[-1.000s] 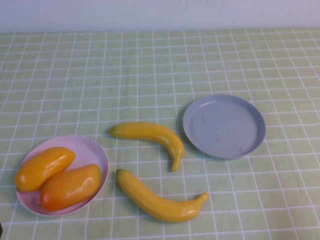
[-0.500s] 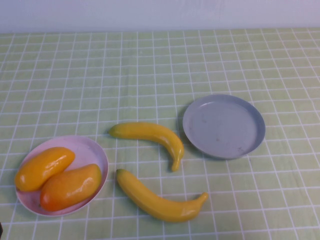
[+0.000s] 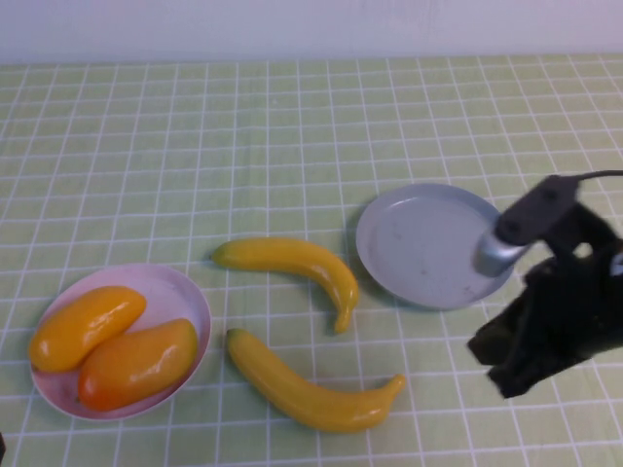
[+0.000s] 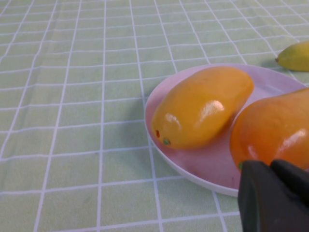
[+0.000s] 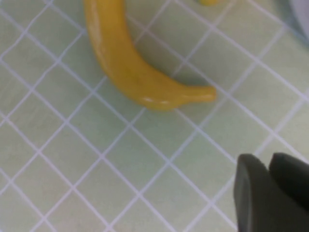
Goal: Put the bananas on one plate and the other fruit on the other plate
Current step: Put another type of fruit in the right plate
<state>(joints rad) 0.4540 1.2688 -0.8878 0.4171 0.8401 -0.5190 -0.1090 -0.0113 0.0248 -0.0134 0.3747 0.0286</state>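
Note:
Two yellow bananas lie on the cloth: one (image 3: 292,261) between the plates, one (image 3: 302,389) nearer the front, also in the right wrist view (image 5: 130,63). The grey-blue plate (image 3: 428,243) is empty. The pink plate (image 3: 185,292) holds two orange-yellow mango-like fruits (image 3: 86,326) (image 3: 136,362), seen close in the left wrist view (image 4: 203,106) (image 4: 273,130). My right gripper (image 3: 498,368) hovers to the right of the front banana's tip, in front of the grey plate, shut and empty (image 5: 268,162). My left gripper (image 4: 269,165) is shut and empty, just by the pink plate's rim (image 4: 193,169).
A green checked cloth (image 3: 195,146) covers the table up to a white wall at the back. My right arm (image 3: 560,292) overlaps the grey plate's right rim in the high view. A banana tip (image 4: 294,55) shows beyond the pink plate.
My right arm has come into the high view from the right, reaching over the grey plate's right edge toward the front banana. The fruit and plates have not moved.

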